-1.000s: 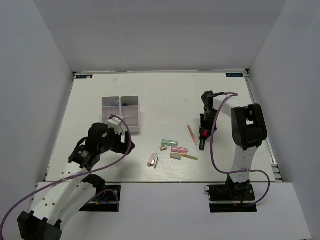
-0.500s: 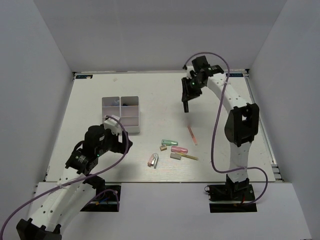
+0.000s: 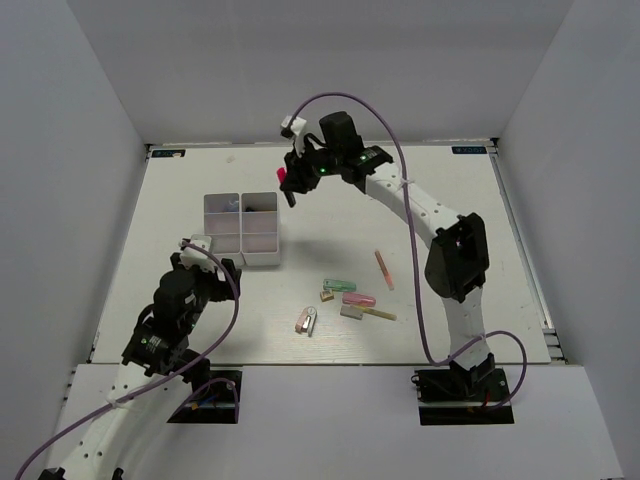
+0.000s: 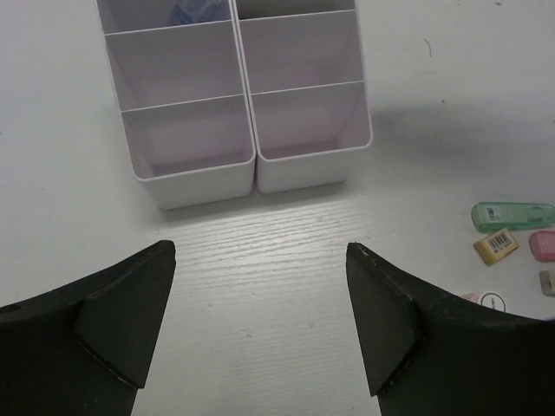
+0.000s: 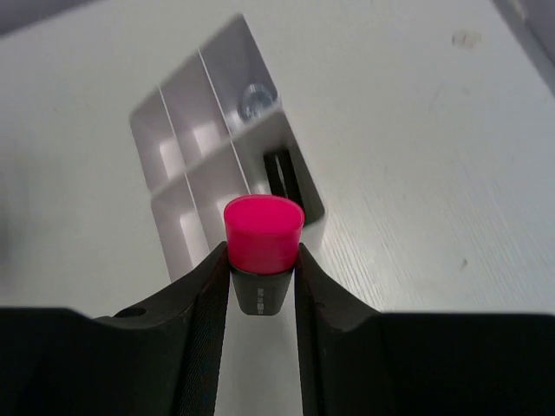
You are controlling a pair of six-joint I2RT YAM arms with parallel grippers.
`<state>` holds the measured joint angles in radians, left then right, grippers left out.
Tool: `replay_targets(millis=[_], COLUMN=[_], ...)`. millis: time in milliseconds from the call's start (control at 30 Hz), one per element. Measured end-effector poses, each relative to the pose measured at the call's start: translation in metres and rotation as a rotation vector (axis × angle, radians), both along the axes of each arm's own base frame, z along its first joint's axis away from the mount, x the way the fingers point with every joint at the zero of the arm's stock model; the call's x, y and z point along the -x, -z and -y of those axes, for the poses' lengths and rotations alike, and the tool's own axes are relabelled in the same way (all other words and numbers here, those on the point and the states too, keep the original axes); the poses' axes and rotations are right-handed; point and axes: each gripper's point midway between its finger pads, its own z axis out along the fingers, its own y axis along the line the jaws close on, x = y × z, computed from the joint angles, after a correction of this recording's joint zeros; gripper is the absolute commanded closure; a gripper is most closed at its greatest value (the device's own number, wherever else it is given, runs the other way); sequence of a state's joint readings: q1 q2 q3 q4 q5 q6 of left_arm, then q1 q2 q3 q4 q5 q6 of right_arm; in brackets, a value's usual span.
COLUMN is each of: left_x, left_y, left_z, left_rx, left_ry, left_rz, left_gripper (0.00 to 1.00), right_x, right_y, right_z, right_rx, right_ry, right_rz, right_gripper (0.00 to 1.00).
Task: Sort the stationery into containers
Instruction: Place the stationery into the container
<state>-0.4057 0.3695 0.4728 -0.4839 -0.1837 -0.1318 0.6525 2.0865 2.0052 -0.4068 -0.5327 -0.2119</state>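
Observation:
My right gripper (image 3: pixel 291 188) is shut on a black highlighter with a pink cap (image 3: pixel 283 176), held in the air just beyond the far right corner of the white containers (image 3: pixel 243 228). In the right wrist view the highlighter (image 5: pixel 264 232) stands cap-up between the fingers (image 5: pixel 199 303), with the containers (image 5: pixel 186 130) below. My left gripper (image 3: pixel 213 262) is open and empty, just in front of the containers (image 4: pixel 238 130). Loose stationery lies mid-table: a pink pencil (image 3: pixel 384 269), a green piece (image 3: pixel 340 286), a pink piece (image 3: pixel 358 299) and a yellow piece (image 3: pixel 380 314).
A far compartment holds a black item (image 5: pixel 279 173) and another holds a shiny clip (image 5: pixel 254 100). Small erasers (image 3: pixel 326 296) and a pink-and-white item (image 3: pixel 306 320) lie near the front. The green piece (image 4: pixel 512 215) and a tan eraser (image 4: pixel 496 242) show right of my left gripper.
My right arm swung the pink-capped highlighter from the right side of the table up and left to the far end of the containers. My left arm shifted a little to the left.

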Motion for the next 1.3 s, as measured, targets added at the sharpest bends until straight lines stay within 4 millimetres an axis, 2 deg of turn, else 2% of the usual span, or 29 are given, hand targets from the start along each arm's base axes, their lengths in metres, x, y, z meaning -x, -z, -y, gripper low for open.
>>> replay_targets(millis=[167, 333, 433, 500, 600, 833, 933, 1133, 1167, 1267, 1300], left_x=[-0.001, -0.002, -0.002, -0.002, -0.002, -0.002, -0.002, -0.002, -0.002, -0.002, -0.002], left_y=[0.0, 0.0, 0.0, 0.0, -0.001, -0.001, -0.001, -0.001, -0.001, -0.001, -0.001], left_z=[-0.004, -0.006, -0.007, -0.007, -0.006, -0.006, -0.006, -0.006, -0.006, -0.006, -0.006], left_rx=[-0.008, -0.012, -0.012, -0.012, -0.011, -0.01, -0.01, -0.01, -0.01, -0.01, -0.01], left_ry=[-0.024, -0.035, -0.036, -0.036, -0.036, -0.036, -0.036, -0.036, -0.036, -0.036, -0.036], left_rz=[0.002, 0.004, 0.005, 0.005, 0.008, 0.01, 0.01, 0.01, 0.01, 0.011, 0.011], left_gripper=[0.11, 0.11, 0.11, 0.11, 0.11, 0.11, 0.11, 0.11, 0.11, 0.11, 0.11], right_x=[-0.007, -0.016, -0.018, -0.019, -0.021, -0.024, -0.024, -0.019, -0.02, -0.018, -0.017], right_y=[-0.034, -0.036, -0.016, 0.003, 0.021, 0.027, 0.04, 0.078, 0.08, 0.078, 0.075], right_z=[-0.041, -0.075, -0.088, -0.092, -0.094, -0.094, -0.093, -0.086, -0.086, -0.086, -0.086], right_rx=[-0.188, -0.294, -0.308, -0.295, -0.278, -0.279, -0.262, -0.198, -0.193, -0.191, -0.193], right_ry=[-0.036, -0.07, -0.108, -0.116, -0.117, -0.128, -0.135, -0.149, -0.146, -0.154, -0.159], right_rz=[0.075, 0.067, 0.039, 0.014, -0.009, 0.039, 0.053, 0.056, 0.064, 0.082, 0.082], right_gripper=[1.0, 1.0, 1.0, 1.0, 1.0, 1.0, 1.0, 1.0, 0.92, 0.53, 0.47])
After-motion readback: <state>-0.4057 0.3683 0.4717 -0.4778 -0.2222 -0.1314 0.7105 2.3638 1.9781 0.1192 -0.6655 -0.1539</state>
